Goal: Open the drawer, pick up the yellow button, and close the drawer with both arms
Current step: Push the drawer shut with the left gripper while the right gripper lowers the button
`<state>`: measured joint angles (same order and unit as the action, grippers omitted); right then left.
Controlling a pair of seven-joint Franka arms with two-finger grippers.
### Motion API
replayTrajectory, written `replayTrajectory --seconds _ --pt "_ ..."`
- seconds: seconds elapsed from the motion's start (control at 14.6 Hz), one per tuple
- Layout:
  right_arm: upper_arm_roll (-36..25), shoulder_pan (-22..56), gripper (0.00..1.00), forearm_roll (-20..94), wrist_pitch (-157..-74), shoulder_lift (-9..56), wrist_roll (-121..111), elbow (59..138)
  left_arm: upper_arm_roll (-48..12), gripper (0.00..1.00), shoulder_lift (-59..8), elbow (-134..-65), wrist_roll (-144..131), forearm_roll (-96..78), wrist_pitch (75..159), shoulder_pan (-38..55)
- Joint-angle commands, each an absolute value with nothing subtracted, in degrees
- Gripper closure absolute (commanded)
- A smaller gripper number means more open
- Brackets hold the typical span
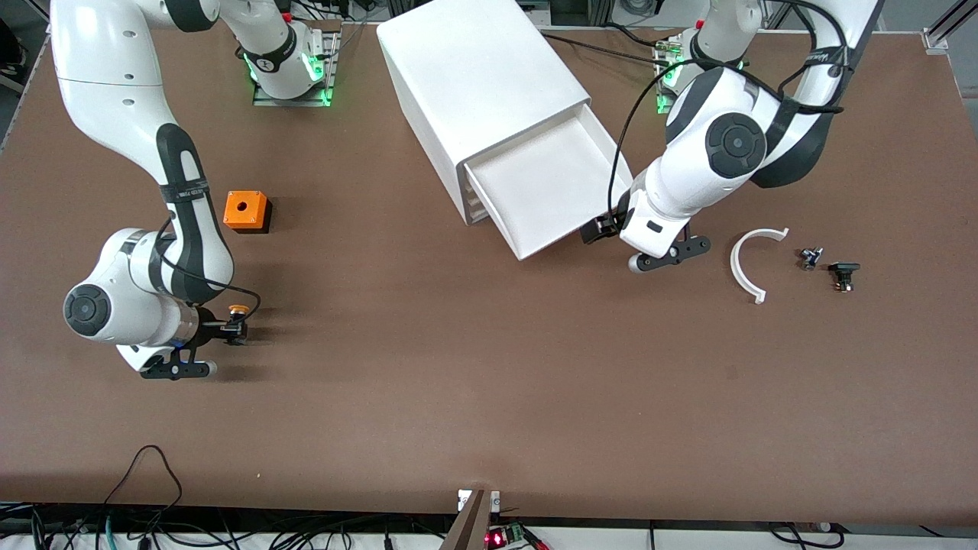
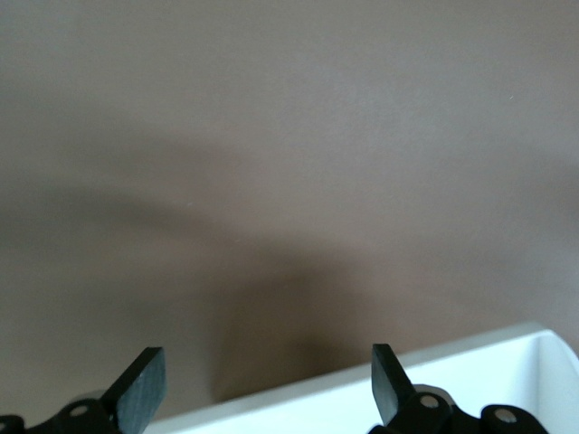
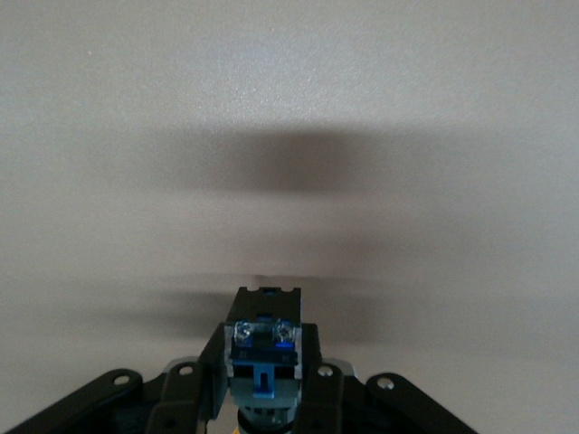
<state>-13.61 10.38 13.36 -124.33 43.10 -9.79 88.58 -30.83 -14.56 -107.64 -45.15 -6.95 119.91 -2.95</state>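
Note:
The white cabinet (image 1: 481, 84) stands at the table's back middle. Its top drawer (image 1: 550, 191) is pulled out, and its tray looks bare. My left gripper (image 1: 600, 229) is open at the drawer's front corner toward the left arm's end. In the left wrist view the gripper (image 2: 262, 389) has its fingers (image 2: 140, 389) wide apart, with the drawer's white rim (image 2: 470, 366) just below them. My right gripper (image 1: 235, 327) is shut on the button (image 1: 239, 310) and holds it just above the table toward the right arm's end. The right wrist view shows the button's blue base (image 3: 264, 371) between the pads.
An orange cube with a hole (image 1: 246, 211) sits on the table, farther from the front camera than my right gripper. A white curved piece (image 1: 745, 267) and two small black parts (image 1: 810, 257) (image 1: 843, 273) lie toward the left arm's end.

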Motion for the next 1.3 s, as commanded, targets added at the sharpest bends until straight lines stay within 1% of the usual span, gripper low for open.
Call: replayTrajectory --seconds 0.0,0.07,0.14,0.21,0.27,0.34,0.41,0.48,0.68,0.89,1.03,1.23 --pt "-13.3 9.9 0.81 14.9 -125.3 43.3 -11.1 89.3 -31.9 0.00 -12.1 -111.1 -46.4 -8.5 123.7 -4.0" --pt "-13.3 10.0 0.77 14.9 -125.3 43.3 -11.0 89.3 -31.9 0.00 -12.0 -111.2 -46.8 -8.5 124.0 -4.0" --pt "-13.3 9.9 0.64 14.9 -125.3 43.3 -11.0 89.3 -32.0 0.00 -11.8 -111.6 -48.1 -8.5 124.3 -3.9" --pt "-13.3 9.9 0.42 14.9 -125.3 43.3 -11.0 89.2 -32.3 0.01 -11.8 -112.8 -49.7 -8.5 125.1 -3.5" --pt "-13.3 9.9 0.25 14.9 -125.3 43.2 -11.0 88.9 -33.6 0.01 -11.5 -115.1 -52.2 -8.5 127.9 -3.4" --pt "-13.3 10.0 0.01 14.8 -125.3 43.1 -10.6 88.7 -34.7 0.01 -10.9 -117.7 -55.8 -8.5 131.4 -3.5" --pt "-13.4 10.2 0.00 14.7 -125.2 42.8 -10.5 88.2 -35.4 0.01 -10.6 -118.9 -58.1 -8.5 133.9 -3.5" --pt "-13.4 10.5 0.00 14.8 -125.1 42.4 -10.1 88.2 -36.0 0.01 -10.7 -118.9 -59.0 -8.5 134.3 -3.4" --pt "-13.5 10.9 0.00 13.9 -124.5 38.9 -10.4 87.7 -36.3 0.01 -10.8 -119.3 -59.0 -8.5 134.2 -3.3" --pt "-13.6 11.2 0.00 13.5 -122.9 35.5 -10.4 87.8 -38.0 0.01 -10.8 -119.3 -60.4 -8.5 133.7 -3.3" --pt "-13.8 11.5 0.00 13.0 -121.3 32.7 -9.8 87.8 -40.8 0.01 -11.2 -119.3 -63.4 -8.5 133.1 -3.3" --pt "-13.7 11.7 0.00 9.6 -117.2 26.4 -7.8 87.9 -43.7 0.01 -11.3 -119.2 -66.3 -8.7 131.5 -3.3"
